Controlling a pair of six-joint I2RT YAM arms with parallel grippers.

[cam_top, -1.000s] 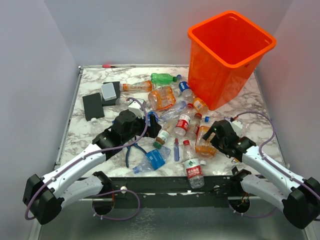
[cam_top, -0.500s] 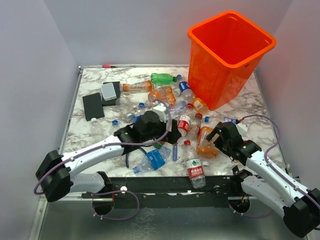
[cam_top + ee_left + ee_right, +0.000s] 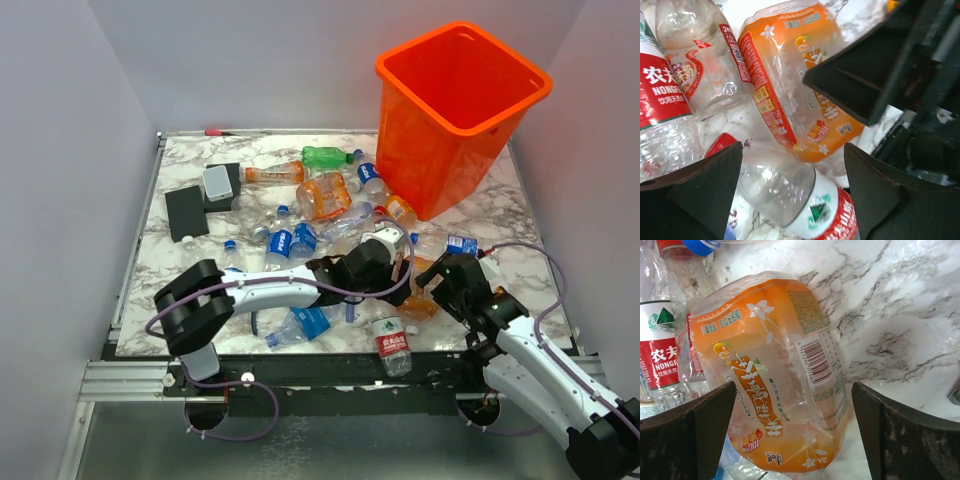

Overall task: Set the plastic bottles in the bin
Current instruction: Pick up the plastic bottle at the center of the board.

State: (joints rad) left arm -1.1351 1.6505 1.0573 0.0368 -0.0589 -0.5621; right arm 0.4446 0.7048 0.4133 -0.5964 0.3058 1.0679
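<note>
Right wrist view: the right end effector (image 3: pixel 795 432) is released. Its two dark, matte, wedge-shaped fingers (image 3: pixel 690 440) are spread wide on either side of an orange juice bottle (image 3: pixel 775 380) lying on its side on the desk (image 3: pixel 900 315); I cannot tell whether either finger touches it. In the left wrist view the left end effector (image 3: pixel 792 195) is also released, its fingers apart around a clear water bottle (image 3: pixel 785 192) with a red cap and a red, white and green label. That bottle lies just beside the same orange juice bottle, and the right end effector's black body sits close at the upper right. A second ago the left arm was bent over the left-centre of the pile. It has since stretched across to the right, bringing its end effector beside the right one and uncovering two blue-labelled bottles (image 3: pixel 281 242). The right arm has drawn slightly toward the desk's near edge. The bottles are thin, glossy, crinkled plastic. The orange one is dented, and its film label is printed with white flowers and a barcode. The desk top is white marble pattern with grey veins. The bottles, among them a green bottle (image 3: pixel 325 156), lie scattered on the desk, outside the bin (image 3: pixel 440 150). The bin is smooth bright-orange plastic, square, with a rolled rim and sides tapering downward, and it stands upright at the far right corner. A flat black block (image 3: pixel 186 212) and a small grey box (image 3: pixel 218 181) sit on the desk's left side.
</note>
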